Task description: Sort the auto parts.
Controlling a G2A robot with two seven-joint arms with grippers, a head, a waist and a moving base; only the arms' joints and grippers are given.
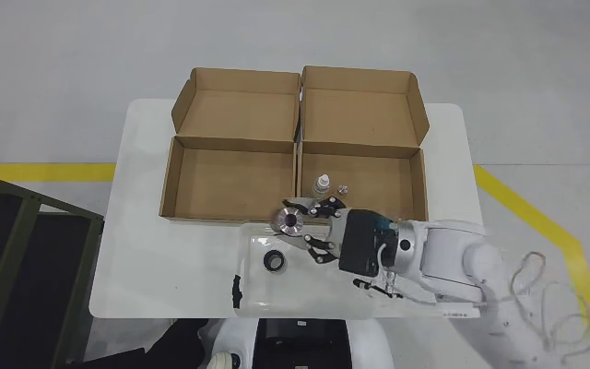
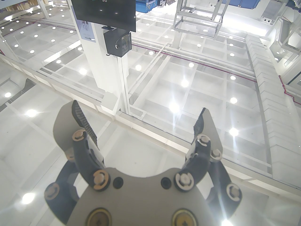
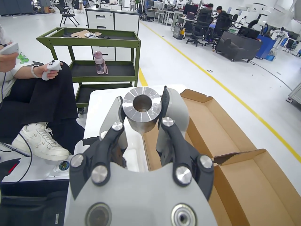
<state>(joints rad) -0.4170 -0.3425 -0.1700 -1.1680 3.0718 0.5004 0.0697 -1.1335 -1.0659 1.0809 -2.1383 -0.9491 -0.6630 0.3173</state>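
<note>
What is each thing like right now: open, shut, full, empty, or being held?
right gripper: shut on the metal cylinder.
metal cylinder: held between the jaws.
left gripper: open, empty.
left box: open, empty.
right box: open, two small parts inside.
black ring: lying in the tray.

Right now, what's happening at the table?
The right gripper has its jaws shut on a metal cylinder, holding it above the near edge of the two cardboard boxes. The left gripper is empty, jaws open, pointing up at the ceiling. A white bottle and a small metal piece lie in the right-hand box, and a black ring sits in the clear tray in front.
</note>
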